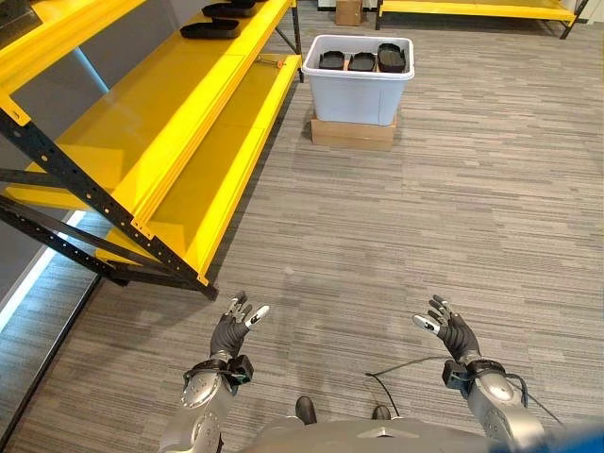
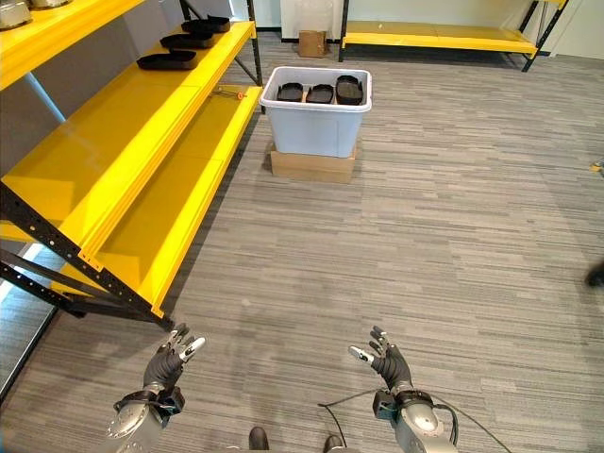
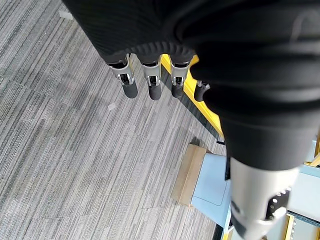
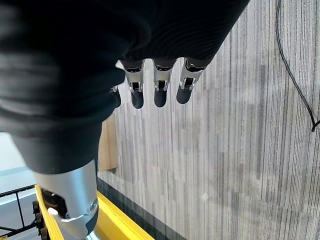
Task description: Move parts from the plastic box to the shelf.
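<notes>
A long yellow steel shelf rack (image 1: pixel 179 123) runs along the robot's left, with three black moulded parts (image 1: pixel 210 29) visible on one level. Ahead, well apart from the robot, a white plastic box (image 1: pixel 357 90) sits on a flat brown cardboard carton (image 1: pixel 352 134) and holds three black parts (image 1: pixel 361 61). Left hand (image 1: pixel 231 328) and right hand (image 1: pixel 450 330) hover low over the grey carpet, fingers spread, both empty.

Plastic box (image 1: pixel 357 92) way out at 12 o'clock, sitting on a cardboard base (image 1: pixel 352 133), parts (image 1: pixel 362 60) side by side inside. Shelf (image 1: pixel 160 123) running 9 to 11 o'clock, more parts (image 1: pixel 209 29) on its far end.
</notes>
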{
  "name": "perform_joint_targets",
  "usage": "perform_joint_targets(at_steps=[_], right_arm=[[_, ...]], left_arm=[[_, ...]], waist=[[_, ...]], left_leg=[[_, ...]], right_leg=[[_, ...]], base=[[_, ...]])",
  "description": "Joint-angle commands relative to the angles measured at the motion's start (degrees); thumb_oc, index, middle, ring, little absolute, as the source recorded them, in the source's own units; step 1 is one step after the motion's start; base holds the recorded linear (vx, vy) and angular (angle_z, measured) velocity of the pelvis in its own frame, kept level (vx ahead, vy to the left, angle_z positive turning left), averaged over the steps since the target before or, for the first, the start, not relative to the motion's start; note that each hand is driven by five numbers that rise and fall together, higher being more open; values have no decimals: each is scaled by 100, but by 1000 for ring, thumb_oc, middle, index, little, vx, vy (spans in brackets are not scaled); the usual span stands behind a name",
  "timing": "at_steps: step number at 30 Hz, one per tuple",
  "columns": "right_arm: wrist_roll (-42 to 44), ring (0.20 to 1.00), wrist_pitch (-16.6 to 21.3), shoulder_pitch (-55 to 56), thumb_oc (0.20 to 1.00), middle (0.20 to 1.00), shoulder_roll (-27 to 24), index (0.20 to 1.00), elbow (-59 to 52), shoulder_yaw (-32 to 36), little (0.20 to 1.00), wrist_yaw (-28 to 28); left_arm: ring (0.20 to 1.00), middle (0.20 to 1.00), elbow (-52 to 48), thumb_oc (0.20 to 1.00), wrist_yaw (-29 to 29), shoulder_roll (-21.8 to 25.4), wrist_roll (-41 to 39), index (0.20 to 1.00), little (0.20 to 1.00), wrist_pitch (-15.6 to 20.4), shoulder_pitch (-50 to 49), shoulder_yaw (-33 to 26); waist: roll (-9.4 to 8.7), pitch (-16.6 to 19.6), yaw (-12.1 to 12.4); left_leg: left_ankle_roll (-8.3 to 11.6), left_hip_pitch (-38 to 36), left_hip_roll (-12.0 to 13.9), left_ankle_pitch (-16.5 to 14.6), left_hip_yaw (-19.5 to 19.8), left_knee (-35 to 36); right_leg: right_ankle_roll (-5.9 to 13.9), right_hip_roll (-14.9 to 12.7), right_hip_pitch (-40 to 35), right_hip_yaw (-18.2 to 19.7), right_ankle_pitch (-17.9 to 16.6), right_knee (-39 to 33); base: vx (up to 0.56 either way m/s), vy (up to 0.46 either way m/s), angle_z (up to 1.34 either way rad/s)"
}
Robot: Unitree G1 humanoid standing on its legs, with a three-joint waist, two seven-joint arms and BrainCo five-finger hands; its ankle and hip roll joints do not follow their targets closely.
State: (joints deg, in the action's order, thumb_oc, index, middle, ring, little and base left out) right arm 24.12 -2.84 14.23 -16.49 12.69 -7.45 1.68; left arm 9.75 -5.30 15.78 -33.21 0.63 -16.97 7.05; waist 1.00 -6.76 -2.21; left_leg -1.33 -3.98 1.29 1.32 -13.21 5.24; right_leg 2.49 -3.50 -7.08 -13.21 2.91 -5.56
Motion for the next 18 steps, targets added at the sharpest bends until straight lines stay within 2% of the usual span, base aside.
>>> perform_joint_targets(at_steps=[1,18], right_arm=[[112,1000,223,-154,1000,1000,-99,1000,-179,-18,1000,-24],[103,1000,200,-151,1000,1000,-99,1000,-173,-47,1000,-19]], left_arm=[[1000,1000,-195,1000,2,48,-161,1000,1000,255,166,-234],[1000,1000,-182,1000,6,65,-69,1000,1000,234,149,-206]], waist=[[-86,39,14],[-77,50,14]], left_leg=[[454,-201,513,-271,319,-24],[451,-231,509,-301,327,-24]], right_leg=[[456,-382,18,-253,-35,56],[442,-370,-32,-264,5,56]], base=[[0,0,0],[0,0,0]])
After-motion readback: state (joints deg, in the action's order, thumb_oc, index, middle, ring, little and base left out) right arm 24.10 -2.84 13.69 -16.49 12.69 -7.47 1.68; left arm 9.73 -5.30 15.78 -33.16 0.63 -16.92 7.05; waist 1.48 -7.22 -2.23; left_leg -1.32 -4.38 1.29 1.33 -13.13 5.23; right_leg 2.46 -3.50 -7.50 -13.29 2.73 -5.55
